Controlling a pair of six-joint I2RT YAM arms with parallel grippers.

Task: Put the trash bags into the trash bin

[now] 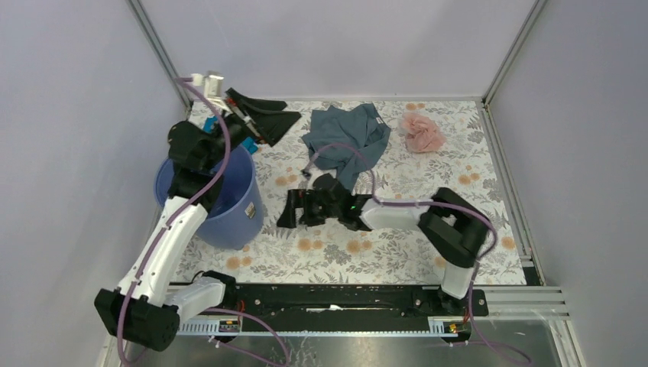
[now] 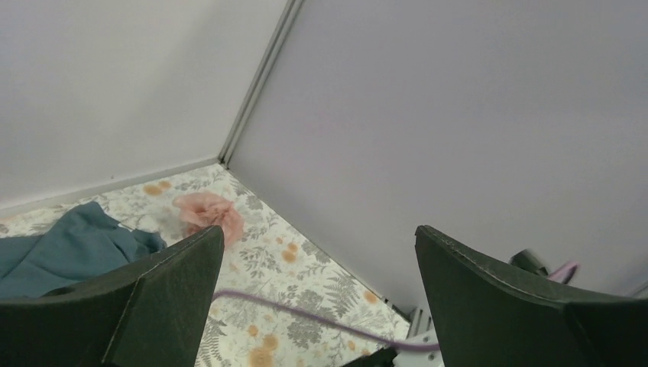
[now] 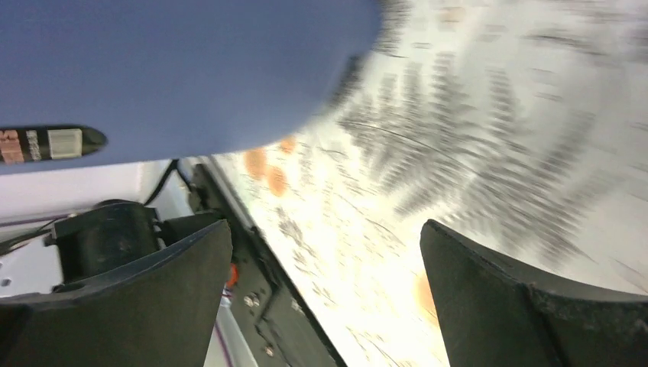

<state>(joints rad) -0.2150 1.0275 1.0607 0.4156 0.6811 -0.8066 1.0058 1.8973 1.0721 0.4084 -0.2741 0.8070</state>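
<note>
We see the pale pink trash bag (image 1: 422, 132) lying crumpled in a small heap on the floral-patterned table (image 1: 397, 245), toward the far right corner and well apart from the bin. Just to its left, not touching it, lies a rumpled grey-blue garment (image 1: 348, 141). The blue-violet bucket (image 1: 221, 206) stands upright near the left edge of the table, and the left arm rises across its opening. The left pincer (image 1: 284, 113) hangs above the table beyond the bucket, near the far left corner. Its fingers are spread wide and there is nothing between them. From the left wrist we look between those dark fingers (image 2: 164, 298) toward the far right corner, where the pink bag (image 2: 208, 212) rests beside the garment (image 2: 69, 248). The right pincer (image 1: 286, 209) sits low over the middle of the table, pointing left at the bucket and just beside its wall. Its fingers are also spread wide with nothing between them. The right wrist view is smeared, so we can only make out what seems to be the bucket's (image 3: 176, 69) smooth wall filling the upper left, with the table's pattern (image 3: 458, 153) streaked beneath the open fingers (image 3: 168, 298).
</note>
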